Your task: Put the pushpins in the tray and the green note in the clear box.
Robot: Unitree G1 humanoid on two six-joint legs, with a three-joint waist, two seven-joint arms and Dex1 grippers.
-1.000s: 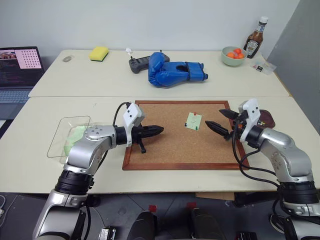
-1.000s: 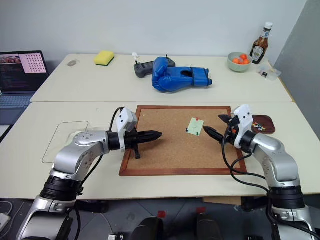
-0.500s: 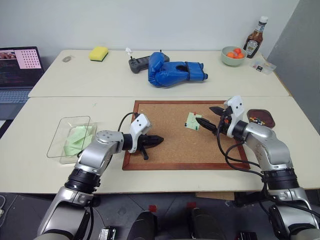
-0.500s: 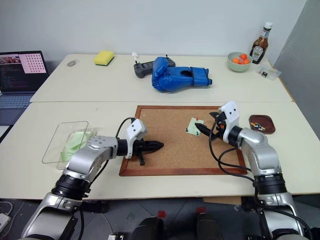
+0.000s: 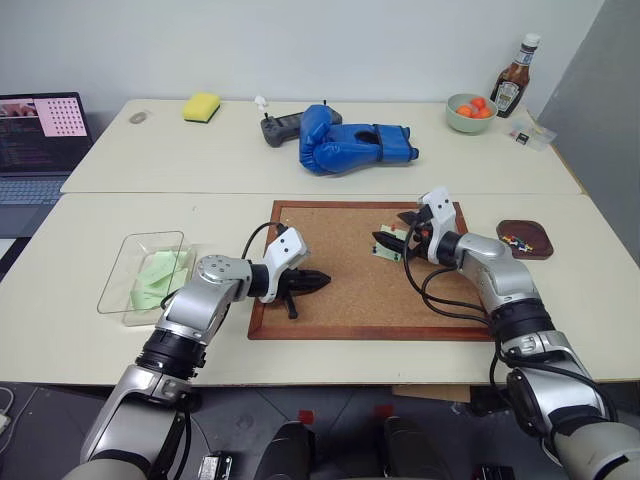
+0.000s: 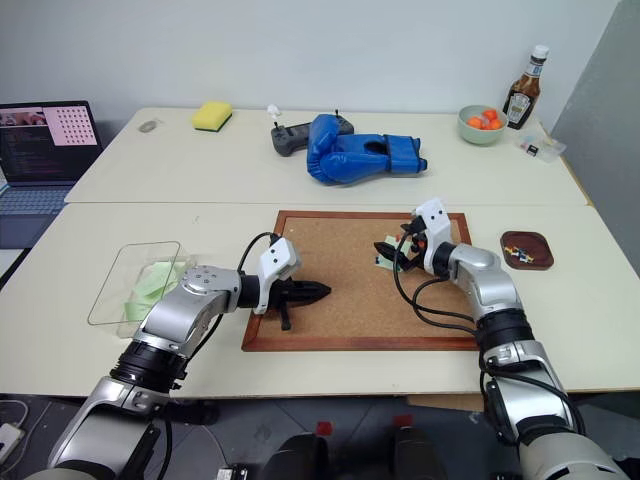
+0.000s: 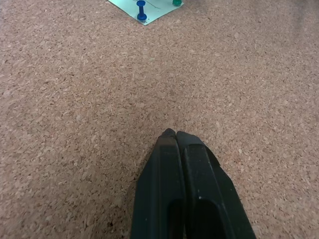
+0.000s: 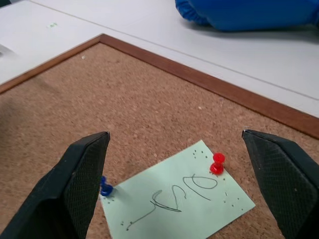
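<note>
Cork fills the left wrist view, where the left gripper is seen clenched and empty, resting on the cork board near its left edge. A green note is shown pinned near the board's far right corner by a red pushpin and a blue pushpin, flanked by the wide-spread fingers of the right gripper. From the head views, a brown tray holding pins is seen near the table's right edge and a clear box near its left edge.

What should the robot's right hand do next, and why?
Probably ease the open right gripper forward and shut on the red pin. The note is still pinned to the corkboard by red and blue pins, and the red one stands between the fingers.
</note>
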